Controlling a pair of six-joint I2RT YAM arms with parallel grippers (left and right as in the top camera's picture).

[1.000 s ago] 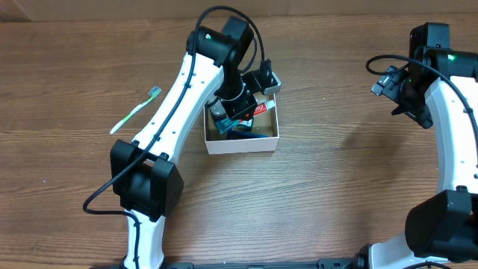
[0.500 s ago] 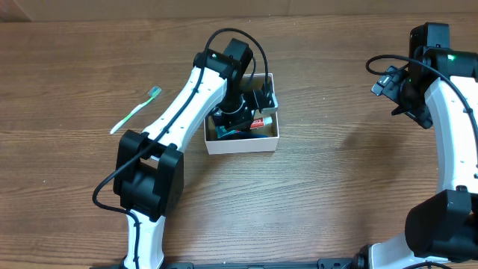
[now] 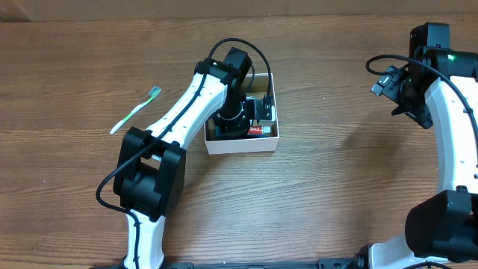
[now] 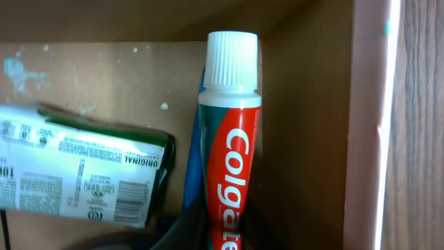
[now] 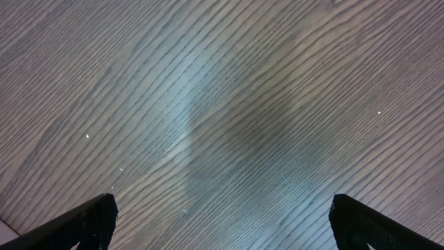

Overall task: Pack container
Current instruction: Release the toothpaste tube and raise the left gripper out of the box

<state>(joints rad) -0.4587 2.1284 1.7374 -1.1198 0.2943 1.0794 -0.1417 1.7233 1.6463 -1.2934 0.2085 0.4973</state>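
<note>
— Where does the overhead camera sit?
— High above the wooden table (image 3: 336,194), facing down at a slant, far enough back to take in both arms. The container (image 3: 243,145) lies just off centre toward 12 o'clock.
— The left wrist view?
— Very close, inside that same container, facing its brown floor. The toothpaste tube (image 4: 229,153) runs from 6 to 12 o'clock. The overhead view shares that interior.
— The right wrist?
— Close over the tabletop, looking down. The right gripper (image 5: 222,208) edges in at 5 and 7 o'clock. It shares the table and the right gripper with the overhead view.
</note>
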